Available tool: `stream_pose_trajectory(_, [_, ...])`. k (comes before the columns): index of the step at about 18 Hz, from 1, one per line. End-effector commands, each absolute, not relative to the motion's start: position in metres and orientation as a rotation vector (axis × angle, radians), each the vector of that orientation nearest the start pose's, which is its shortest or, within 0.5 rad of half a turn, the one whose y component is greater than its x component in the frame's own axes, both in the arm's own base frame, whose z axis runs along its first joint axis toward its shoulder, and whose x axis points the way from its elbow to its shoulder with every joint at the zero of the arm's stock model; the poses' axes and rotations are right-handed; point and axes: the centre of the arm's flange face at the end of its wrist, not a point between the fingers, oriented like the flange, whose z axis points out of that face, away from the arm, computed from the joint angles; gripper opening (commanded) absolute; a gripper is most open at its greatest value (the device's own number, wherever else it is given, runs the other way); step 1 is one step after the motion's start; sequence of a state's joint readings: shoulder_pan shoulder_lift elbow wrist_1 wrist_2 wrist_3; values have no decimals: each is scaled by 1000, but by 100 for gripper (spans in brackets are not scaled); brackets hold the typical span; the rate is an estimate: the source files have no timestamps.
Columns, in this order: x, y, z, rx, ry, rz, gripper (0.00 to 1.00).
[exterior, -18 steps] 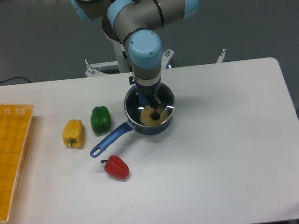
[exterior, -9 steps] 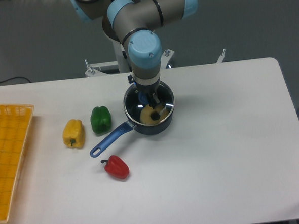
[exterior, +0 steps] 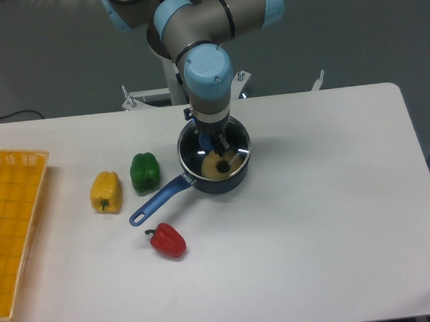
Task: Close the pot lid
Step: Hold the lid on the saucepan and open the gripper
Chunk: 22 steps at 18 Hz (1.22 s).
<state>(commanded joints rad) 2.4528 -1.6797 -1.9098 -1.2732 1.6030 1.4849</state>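
So the grey-and-light-blue UR5e arm (exterior: 207,30) comes in from the top of the shot, folds at the elbow and points its wrist straight down over the small dark navy round saucepan (exterior: 215,164) with the long blue straight handle. The two-finger gripper (exterior: 215,143) sits right under that big blue wrist cap, low over the pot's mouth, and the cap blocks most of it. Can't tell if the fingers are spread or pinching something; only a bit of blue and dark shows down there.

The round transparent glass lid with the thin metal rim (exterior: 233,151) looks like it's at the top of the pot, judging by the bright rim glints on the right side, but whether it's fully seated or just held there I can't make out. Something pale yellowish shows through inside the pot.

The pot is on the white table (exterior: 319,198), a bit back of centre, handle pointing front-left. Green bell pepper (exterior: 144,171) just left of it, yellow bell pepper (exterior: 106,192) further left, red bell pepper (exterior: 166,240) near the handle tip. Yellow mesh basket (exterior: 10,217) is cut off at the left edge.
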Motion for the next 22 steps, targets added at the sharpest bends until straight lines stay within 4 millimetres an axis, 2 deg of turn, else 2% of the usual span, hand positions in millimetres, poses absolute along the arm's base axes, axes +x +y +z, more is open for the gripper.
stream_pose_trajectory(22, [-293, 409, 298, -3073, 973, -207, 51])
